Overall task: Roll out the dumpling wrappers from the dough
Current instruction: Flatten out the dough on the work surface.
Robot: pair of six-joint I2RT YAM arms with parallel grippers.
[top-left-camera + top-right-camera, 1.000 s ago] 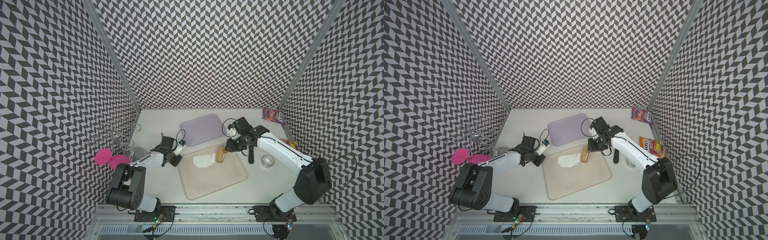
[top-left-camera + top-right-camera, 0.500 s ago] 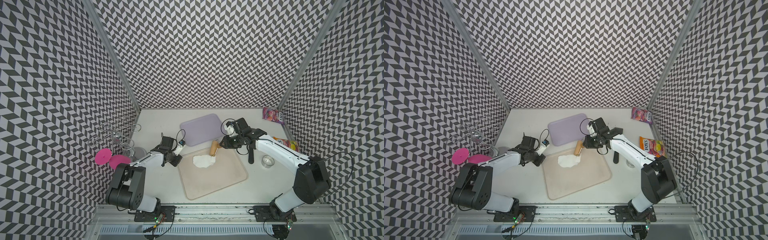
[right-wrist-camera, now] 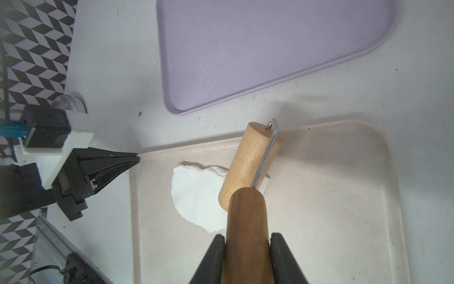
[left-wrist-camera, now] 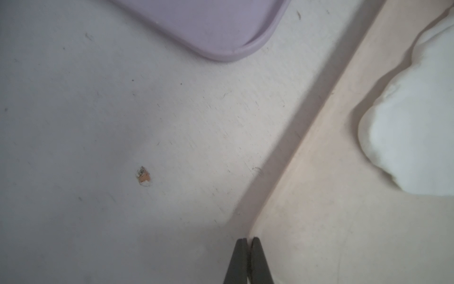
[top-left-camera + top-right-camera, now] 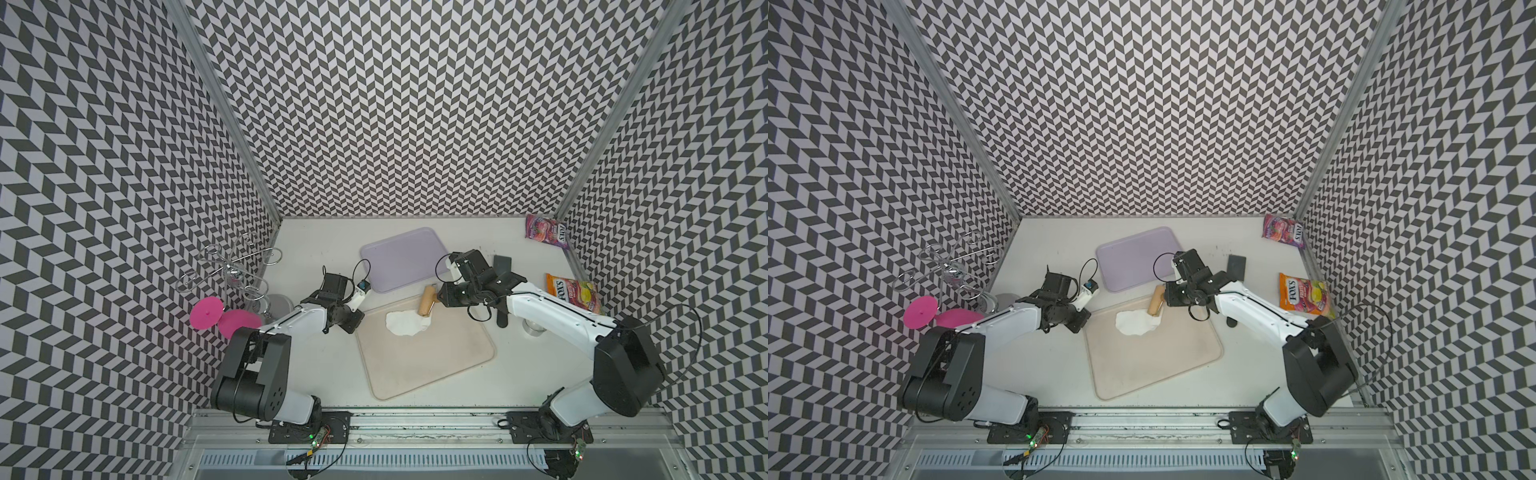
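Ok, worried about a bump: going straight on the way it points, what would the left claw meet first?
Probably the beige tray's corner rim, right at the left claw's shut tips; the dough lies beyond.

The left arm [image 5: 299, 318] and the right arm [image 5: 552, 311] have white links and black joints. Toward 7 o'clock in a top view, the black left shoulder [image 5: 249, 386] has small round holes. The left gripper [image 3: 137, 158] is black and tapered.

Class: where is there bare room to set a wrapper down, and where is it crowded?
Free: the lilac tray; the beige board between dough and near edge. Crowded: the board's far edge, by roller and right gripper.
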